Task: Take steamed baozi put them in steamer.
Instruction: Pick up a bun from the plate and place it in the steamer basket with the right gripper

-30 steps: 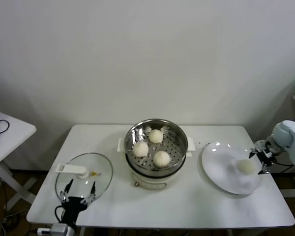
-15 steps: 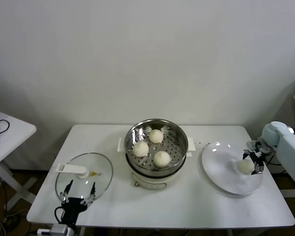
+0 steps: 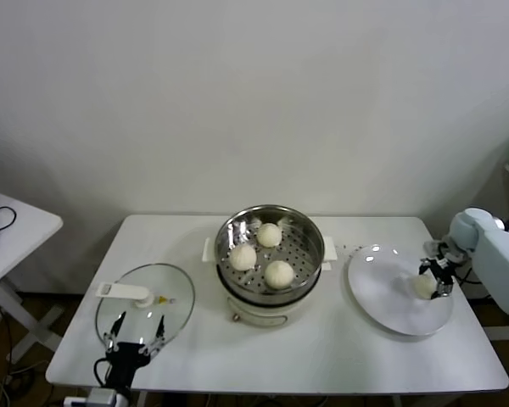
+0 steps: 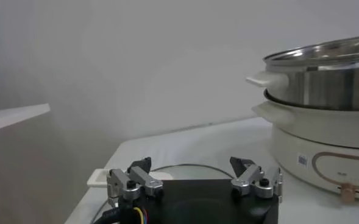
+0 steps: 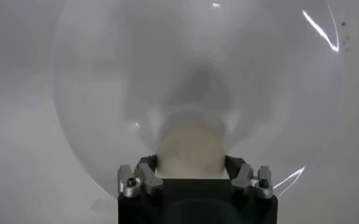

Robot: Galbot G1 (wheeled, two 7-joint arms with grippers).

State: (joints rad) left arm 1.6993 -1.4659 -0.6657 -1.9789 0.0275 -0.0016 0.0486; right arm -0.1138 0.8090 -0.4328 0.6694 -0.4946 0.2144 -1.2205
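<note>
— Where are the buns?
— Three buns (image 3: 262, 253) lie in the steamer (image 3: 270, 246); a fourth (image 3: 422, 287) sits on the plate (image 3: 382, 297), right.
— Grippers?
— Right gripper (image 3: 434, 276) closed around that bun. Left gripper (image 3: 136, 335) spread wide, holding nothing, over the glass lid (image 3: 174, 298).

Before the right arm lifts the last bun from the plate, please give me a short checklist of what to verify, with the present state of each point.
1. Right gripper astride the small cream-white round bun: ok, a finger on each side in the right wrist view.
2. Fingers firmly closed on the bun: cannot tell.
3. Bun lies on the round white plate, not yet lifted: ok.
4. Free space in the shiny stainless-steel steamer basket: ok, three buns inside, bare perforated floor on its right side.
5. Flat glass lid off the basket: ok, it lies on the white table.
6. Left gripper out of the way: ok, open above the lid's near edge.
</note>
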